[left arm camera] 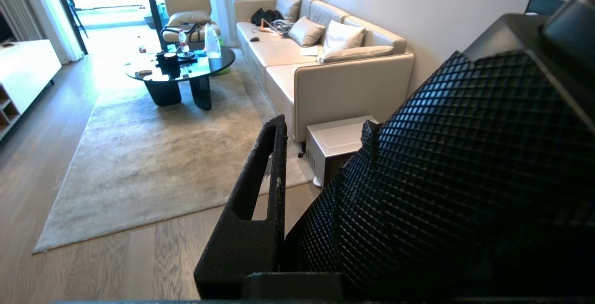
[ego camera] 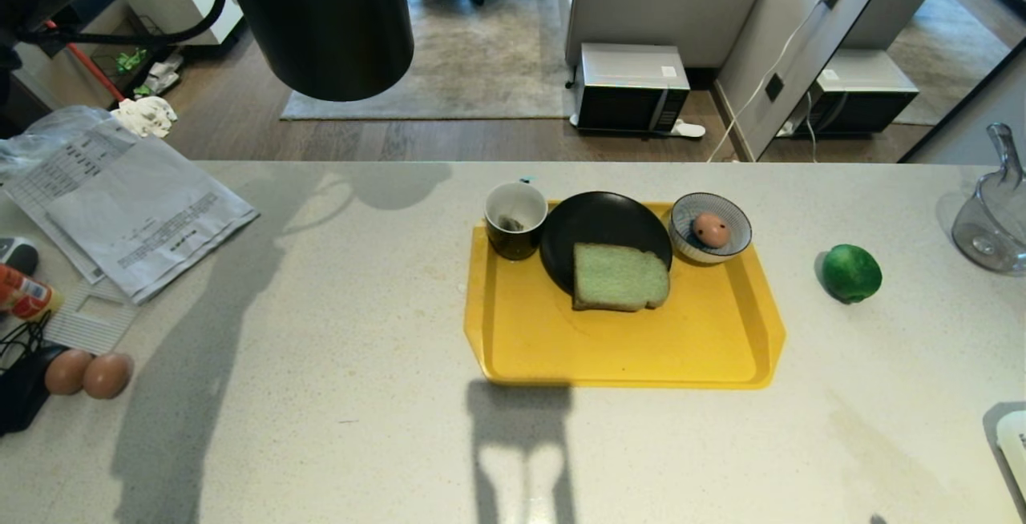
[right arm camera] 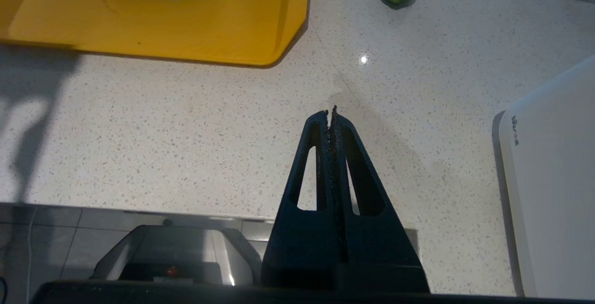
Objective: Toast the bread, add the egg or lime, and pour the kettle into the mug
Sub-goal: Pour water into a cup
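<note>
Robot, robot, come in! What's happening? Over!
Left gripper holding kettle high, left of mug. Right gripper shut, parked. Nothing blocking mug.

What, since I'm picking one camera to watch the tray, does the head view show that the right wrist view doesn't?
Only the head view: the mug, the plate, the egg in its bowl, and the kettle raised at upper left.
Only the right wrist view: the right gripper, shut, above bare counter.
Both: the tray, the bread and the lime.
</note>
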